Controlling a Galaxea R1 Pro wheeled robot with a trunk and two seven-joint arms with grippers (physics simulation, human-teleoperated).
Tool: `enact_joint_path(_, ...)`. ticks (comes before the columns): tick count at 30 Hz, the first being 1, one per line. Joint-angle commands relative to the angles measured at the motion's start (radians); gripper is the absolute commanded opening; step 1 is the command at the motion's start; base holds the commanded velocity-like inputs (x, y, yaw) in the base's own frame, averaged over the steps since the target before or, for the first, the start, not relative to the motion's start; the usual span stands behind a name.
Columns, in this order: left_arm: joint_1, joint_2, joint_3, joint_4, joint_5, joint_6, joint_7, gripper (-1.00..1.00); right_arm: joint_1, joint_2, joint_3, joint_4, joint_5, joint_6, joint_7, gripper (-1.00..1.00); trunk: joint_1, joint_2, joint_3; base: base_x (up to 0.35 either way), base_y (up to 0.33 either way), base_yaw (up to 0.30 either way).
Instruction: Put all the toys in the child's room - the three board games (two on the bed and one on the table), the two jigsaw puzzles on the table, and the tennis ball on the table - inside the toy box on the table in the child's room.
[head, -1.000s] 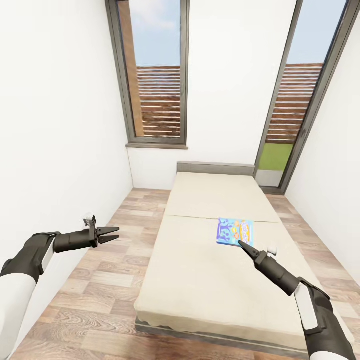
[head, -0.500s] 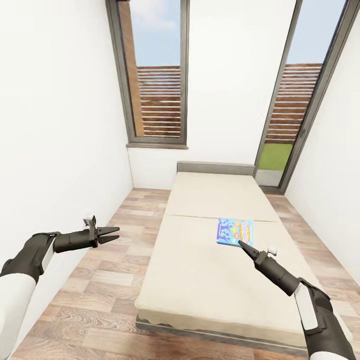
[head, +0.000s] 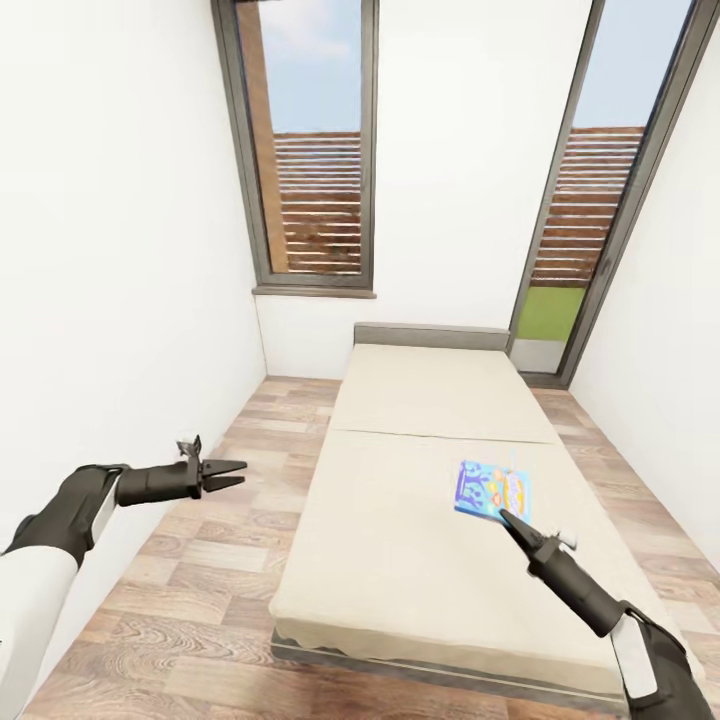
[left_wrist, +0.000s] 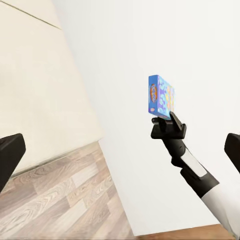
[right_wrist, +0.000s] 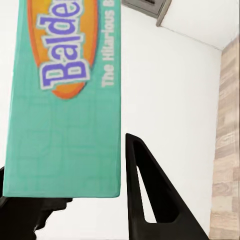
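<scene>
In the head view a small blue board game (head: 492, 491) sits just above the beige bed (head: 400, 580), at its right side. My right gripper (head: 507, 520) is shut on the game's near edge. The left wrist view shows that same game (left_wrist: 161, 99) standing upright in the right gripper (left_wrist: 168, 121). Its teal side (right_wrist: 65, 100) with printed lettering lies against a dark finger (right_wrist: 142, 195) in the right wrist view. Over the floor left of the bed, my left gripper (head: 228, 474) is open and holds nothing, its fingers (left_wrist: 10, 156) spread wide.
The bed's grey headboard (head: 432, 336) meets the far white wall between two tall dark-framed windows (head: 310, 150). A strip of wood-plank floor (head: 230, 560) runs between the bed and the left wall (head: 110, 250). Another white wall stands close on the right.
My right gripper has drawn back toward me and to the right, carrying the blue board game with it. The left gripper has dropped a little and shifted right.
</scene>
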Motion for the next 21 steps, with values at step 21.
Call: enact_joint_path(21,0.000,-0.027,-0.017,-0.051,-0.002,0.010,-0.005,1.00,0.156,-0.070,-0.068,0.004,-0.016,0.005,0.182,-1.00,0.001,-0.002,0.023,0.000,-0.128,-0.130)
